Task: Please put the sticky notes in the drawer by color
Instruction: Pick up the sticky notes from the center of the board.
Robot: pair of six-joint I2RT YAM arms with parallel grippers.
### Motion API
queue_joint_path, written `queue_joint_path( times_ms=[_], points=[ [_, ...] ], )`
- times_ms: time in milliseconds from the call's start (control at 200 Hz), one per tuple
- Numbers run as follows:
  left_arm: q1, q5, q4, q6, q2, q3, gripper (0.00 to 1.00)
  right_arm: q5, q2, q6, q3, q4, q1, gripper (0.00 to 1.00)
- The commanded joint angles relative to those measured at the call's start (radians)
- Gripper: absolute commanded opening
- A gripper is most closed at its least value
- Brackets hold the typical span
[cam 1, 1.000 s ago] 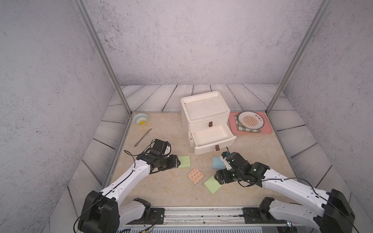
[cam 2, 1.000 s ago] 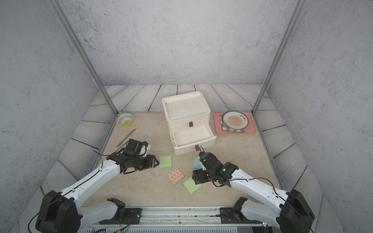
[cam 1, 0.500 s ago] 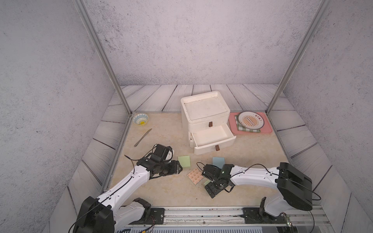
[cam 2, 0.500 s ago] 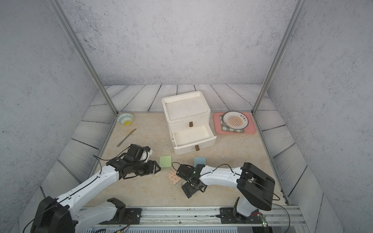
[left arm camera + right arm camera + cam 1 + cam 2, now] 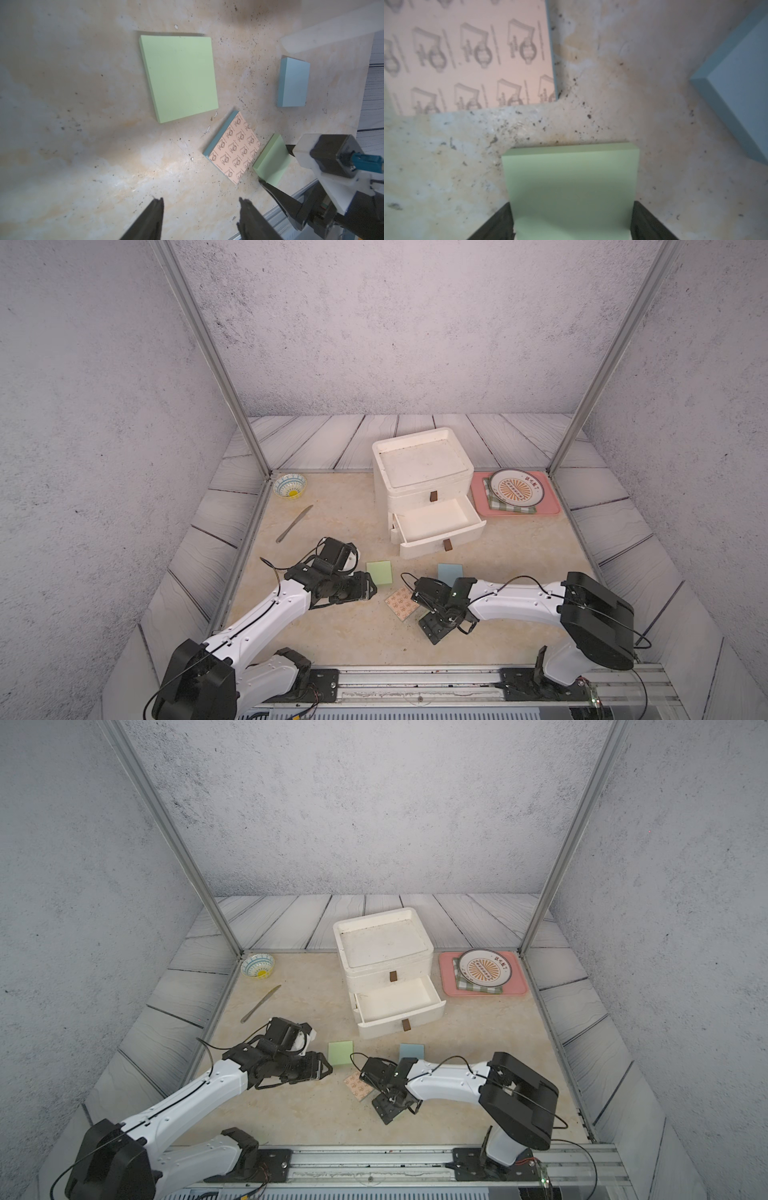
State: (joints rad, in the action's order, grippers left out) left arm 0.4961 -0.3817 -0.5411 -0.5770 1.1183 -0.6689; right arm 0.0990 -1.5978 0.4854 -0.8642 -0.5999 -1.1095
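The right gripper (image 5: 571, 203) straddles a green pad (image 5: 571, 176). Its fingers (image 5: 500, 220) lie flush against the pad's two side edges, but I cannot tell whether they already pinch it. The pad seems to rest on the table. In both top views the gripper body hides it, at about 6 o'clock from the chest (image 5: 409, 497).

From that gripper, the peach pad (image 5: 400, 603) lies just beside at 10 o'clock, and its side edge shows blue in the left wrist view. The blue pad (image 5: 450, 572) is near at 12 o'clock. The other green pad (image 5: 379, 572) lies a little further off at 10 o'clock.

The left gripper (image 5: 200, 199) hangs over bare table with its jaws apart and nothing between them. The other green pad is near its tips at 1 o'clock. Only these four pads show.

At 12 o'clock stands the chest, its top drawer shut. The drawer (image 5: 440, 537) below it is pulled out, and what shows of it looks empty.

The step in hand looks like the pick of the green pad. The next move needs a firm side pinch and a straight lift clear of the peach pad. The pad then has to be carried toward 12 o'clock over the drawer's front wall and let go low inside. The other green pad would then belong in that same drawer.
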Motion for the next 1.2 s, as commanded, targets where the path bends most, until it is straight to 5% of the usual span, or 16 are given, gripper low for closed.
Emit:
queue_joint_path(
  times_ms=[0, 145, 550, 846, 1196],
  points=[
    [0.007, 0.007, 0.002, 0.006, 0.006, -0.027, 0.63, -0.019, -0.023, -0.008, 0.014, 0.011, -0.005, 0.80],
    [0.009, 0.006, 0.008, 0.006, 0.009, -0.038, 0.63, -0.024, 0.009, -0.004, 0.035, 0.024, -0.004, 0.72],
    [0.045, -0.066, 0.036, -0.025, 0.018, -0.071, 0.64, 0.027, 0.247, 0.036, 0.014, -0.046, -0.003, 0.69],
    [0.086, -0.366, 0.177, -0.171, 0.059, -0.125, 0.67, 0.041, 0.359, -0.010, -0.108, -0.140, 0.001, 0.69],
    [0.111, -0.529, 0.323, -0.299, 0.083, -0.109, 0.67, -0.050, 0.439, -0.002, -0.108, -0.057, 0.006, 0.69]
  ],
)
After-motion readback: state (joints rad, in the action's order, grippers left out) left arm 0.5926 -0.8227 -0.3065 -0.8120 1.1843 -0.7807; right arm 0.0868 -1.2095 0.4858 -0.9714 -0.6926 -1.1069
